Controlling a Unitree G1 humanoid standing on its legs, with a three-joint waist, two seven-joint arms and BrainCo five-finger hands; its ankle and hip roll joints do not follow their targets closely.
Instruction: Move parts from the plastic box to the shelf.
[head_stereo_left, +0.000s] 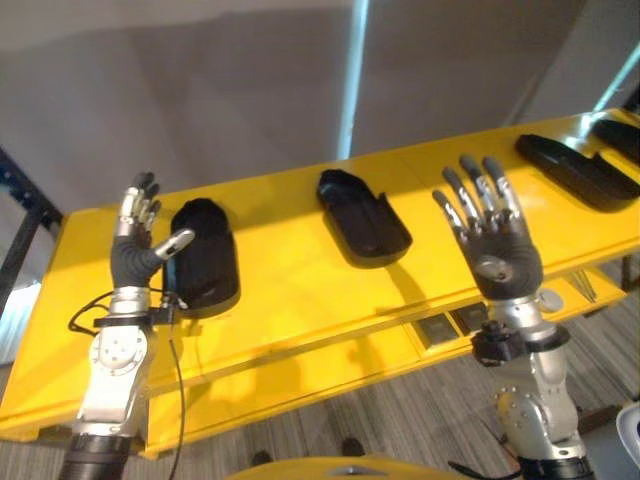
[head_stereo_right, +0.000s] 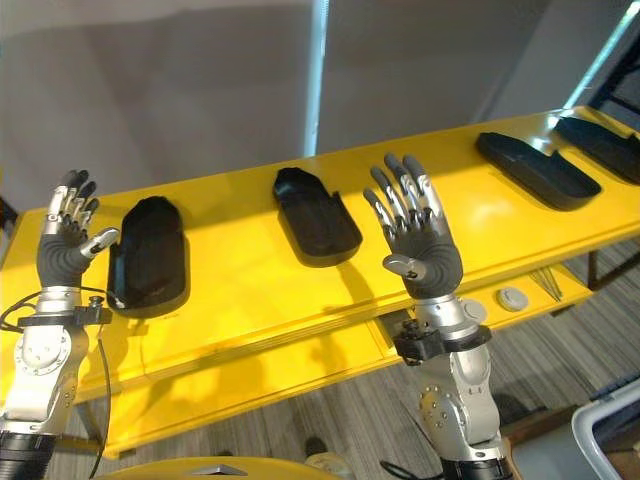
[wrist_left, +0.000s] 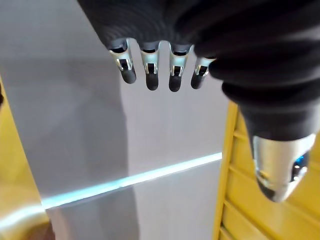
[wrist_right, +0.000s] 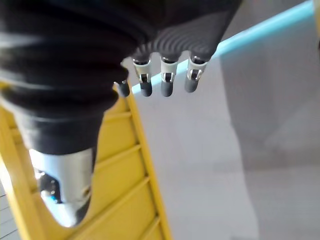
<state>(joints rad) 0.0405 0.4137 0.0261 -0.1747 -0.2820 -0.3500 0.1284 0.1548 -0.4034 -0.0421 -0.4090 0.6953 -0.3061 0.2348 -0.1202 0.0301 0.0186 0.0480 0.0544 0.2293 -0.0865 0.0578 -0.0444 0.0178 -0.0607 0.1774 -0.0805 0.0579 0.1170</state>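
A yellow shelf (head_stereo_left: 300, 270) crosses mid-frame bearing black parts (head_stereo_left: 362, 216), both the left hand (head_stereo_left: 140, 245) and right hand (head_stereo_left: 495, 240) raised, released, empty; next probably fetching another part.

Four black parts (head_stereo_left: 363, 216), lying apart on yellow shelf (head_stereo_left: 290, 280)

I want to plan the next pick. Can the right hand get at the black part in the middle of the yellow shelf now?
Probably yes. The right hand is open and holds nothing, raised beside the middle black part. Nothing lies between them on the yellow shelf.
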